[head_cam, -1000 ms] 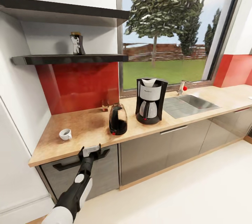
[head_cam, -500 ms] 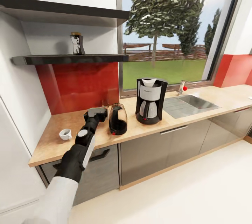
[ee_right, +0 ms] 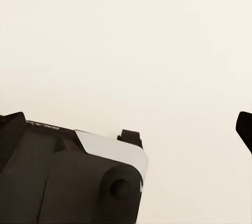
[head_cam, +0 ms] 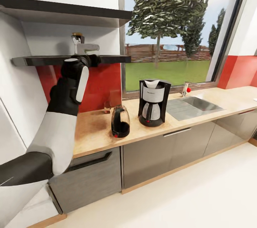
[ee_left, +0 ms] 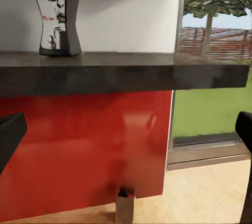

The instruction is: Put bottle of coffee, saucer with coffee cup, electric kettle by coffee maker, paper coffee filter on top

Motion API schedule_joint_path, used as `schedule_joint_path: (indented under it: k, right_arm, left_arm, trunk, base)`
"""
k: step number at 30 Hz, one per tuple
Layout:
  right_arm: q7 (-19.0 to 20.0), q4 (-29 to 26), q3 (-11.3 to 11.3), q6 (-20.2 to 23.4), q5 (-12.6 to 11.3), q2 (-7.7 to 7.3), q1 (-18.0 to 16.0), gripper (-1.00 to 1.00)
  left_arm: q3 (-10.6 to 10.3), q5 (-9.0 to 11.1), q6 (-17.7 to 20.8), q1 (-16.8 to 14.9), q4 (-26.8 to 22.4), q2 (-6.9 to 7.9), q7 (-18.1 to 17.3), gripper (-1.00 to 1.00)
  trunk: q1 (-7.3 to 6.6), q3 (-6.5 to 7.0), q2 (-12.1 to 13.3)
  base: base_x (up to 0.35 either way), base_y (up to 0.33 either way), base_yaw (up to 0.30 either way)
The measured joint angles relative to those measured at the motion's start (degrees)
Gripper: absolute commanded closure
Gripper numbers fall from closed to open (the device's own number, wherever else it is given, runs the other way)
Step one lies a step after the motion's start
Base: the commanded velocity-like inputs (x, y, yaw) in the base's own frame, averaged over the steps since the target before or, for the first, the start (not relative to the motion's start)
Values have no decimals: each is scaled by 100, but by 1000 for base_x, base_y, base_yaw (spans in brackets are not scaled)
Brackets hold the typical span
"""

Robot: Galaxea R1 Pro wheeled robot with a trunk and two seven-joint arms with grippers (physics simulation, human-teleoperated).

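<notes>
The left claw (head_cam: 93, 59), risen from the bench (head_cam: 96, 128) since earlier, gaped empty at the shelf (head_cam: 43, 60); its arm hid the cup. Just behind stood the jar (ee_left: 56, 16). The right claw's state I cannot tell.

Bottle of coffee (ee_left: 56, 16) upright on kitchen shelf (ee_left: 121, 74), gold lid

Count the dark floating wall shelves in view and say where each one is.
2. The upper dark glossy shelf runs along the wall left of the window; the lower shelf hangs below it, over the red backsplash, carrying the small dark yellow-lidded coffee bottle.
</notes>
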Motion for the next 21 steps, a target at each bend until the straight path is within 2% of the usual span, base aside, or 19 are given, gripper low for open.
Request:
schedule_joint_path:
  k: [1,2,5,6,7,8,10,11,15,21]
  right_arm:
    - [0,0,1,0,2,15,0,-100]
    - [-2,2,2,0,3,23,0,-100]
    - [-6,5,0,0,5,22,0,-100]
    - [-7,7,-1,0,8,15,0,-100]
    - [-8,9,-7,0,7,-4,-1,-100]
    - [-8,9,-7,0,7,-7,0,-100]
    - [-8,9,-8,0,6,-8,0,-100]
    - [-8,9,-7,0,9,-9,0,-100]
    - [-14,7,-9,1,9,-10,2,-100]
    - [-15,30,-10,5,10,-58,2,-100]
  left_arm:
    - [0,-4,39,-250,196,6,2,-100]
    - [0,-23,69,-698,668,20,60,-100]
    - [2,-26,74,-1071,1097,48,205,-100]
    - [3,-26,73,-1296,1408,81,289,-100]
    - [7,-35,63,-1899,2248,273,374,-100]
    - [7,-24,59,-2058,2390,346,378,-100]
    - [8,-22,62,-2267,2582,513,383,-100]
    - [10,-32,70,-2404,2701,686,384,-100]
    - [21,-30,64,-2489,2781,903,374,-100]
    - [-45,-99,55,-2428,2713,910,503,-100]
  trunk:
    - [0,0,-1]
    - [1,1,3]
    - [0,-1,0]
    - [0,-1,0]
    - [2,0,5]
    - [-2,0,-5]
    - [0,-1,0]
    - [0,-1,-1]
    - [0,-1,0]
    - [0,-1,0]
  base:
    - [0,0,0]
    - [0,0,0]
    - [0,0,0]
    - [0,0,0]
    - [0,0,0]
    - [0,0,0]
    - [0,0,0]
    - [0,0,0]
    - [0,0,0]
    - [0,0,0]
